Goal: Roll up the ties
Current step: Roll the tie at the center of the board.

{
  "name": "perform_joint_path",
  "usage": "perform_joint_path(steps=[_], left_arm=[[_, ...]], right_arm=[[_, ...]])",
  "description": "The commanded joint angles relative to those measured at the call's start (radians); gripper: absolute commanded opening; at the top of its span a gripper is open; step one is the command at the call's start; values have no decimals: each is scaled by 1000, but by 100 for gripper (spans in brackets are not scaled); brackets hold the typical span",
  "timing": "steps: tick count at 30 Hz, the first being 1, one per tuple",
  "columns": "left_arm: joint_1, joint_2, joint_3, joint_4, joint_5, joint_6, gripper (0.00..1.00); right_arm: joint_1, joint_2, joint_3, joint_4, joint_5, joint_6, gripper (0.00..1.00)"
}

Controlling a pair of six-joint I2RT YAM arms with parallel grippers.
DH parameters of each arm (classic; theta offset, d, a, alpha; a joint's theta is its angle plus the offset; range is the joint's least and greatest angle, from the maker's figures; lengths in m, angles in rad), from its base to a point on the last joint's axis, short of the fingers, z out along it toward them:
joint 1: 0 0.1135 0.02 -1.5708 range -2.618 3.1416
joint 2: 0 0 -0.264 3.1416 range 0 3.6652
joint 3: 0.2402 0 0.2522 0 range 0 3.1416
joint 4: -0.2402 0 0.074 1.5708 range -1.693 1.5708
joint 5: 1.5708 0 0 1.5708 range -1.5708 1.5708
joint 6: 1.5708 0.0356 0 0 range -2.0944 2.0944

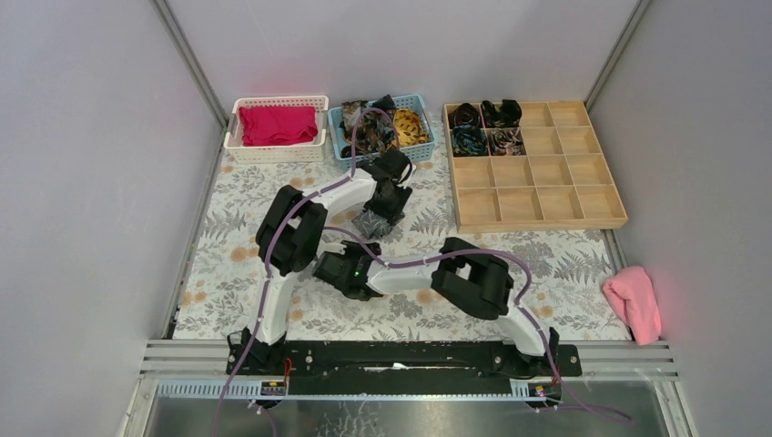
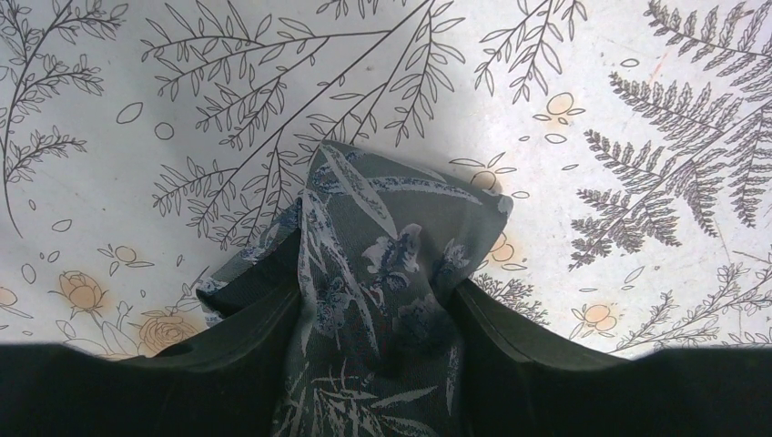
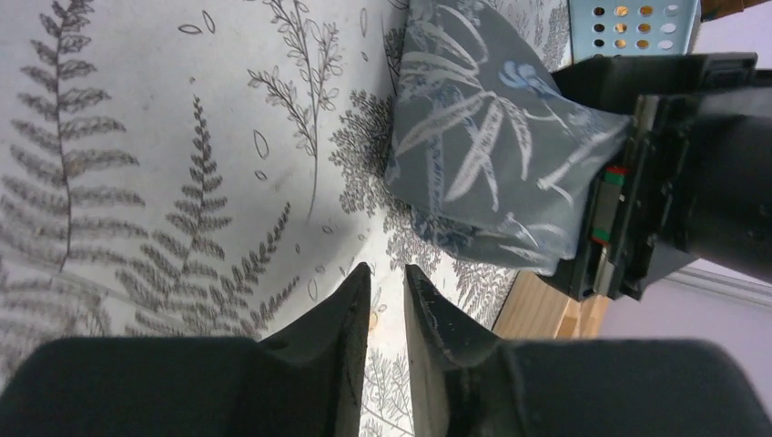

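My L pincer [image 2: 378, 305] nips the grey tie [image 2: 391, 209] at its 6 o'clock end. Soft, slippy, so grab the bunched part. My R pincer [image 3: 387, 282] is ajar, empty.

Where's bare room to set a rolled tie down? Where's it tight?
Free: twelve empty cells of the wooden organizer, right of and below its four filled ones; bare mat between white basket and left arm; mat between organizer and right arm. Crowded: centre, both arms beside the grey tie.

The grey tie [image 2: 382, 264] is cut off by the bottom edge.
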Motion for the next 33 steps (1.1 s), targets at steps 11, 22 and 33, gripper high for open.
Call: perform_joint_path(steps=[11, 22, 33], left_arm=[[6, 161, -103, -91, 5, 40, 57], [21, 133, -106, -84, 42, 46, 60], [23, 128, -103, -88, 51, 49, 59]], right_arm=[[53, 187, -2, 440, 324, -479, 51], [64, 300, 50, 649, 359, -719, 82], [-52, 369, 245, 237, 318, -449, 81]])
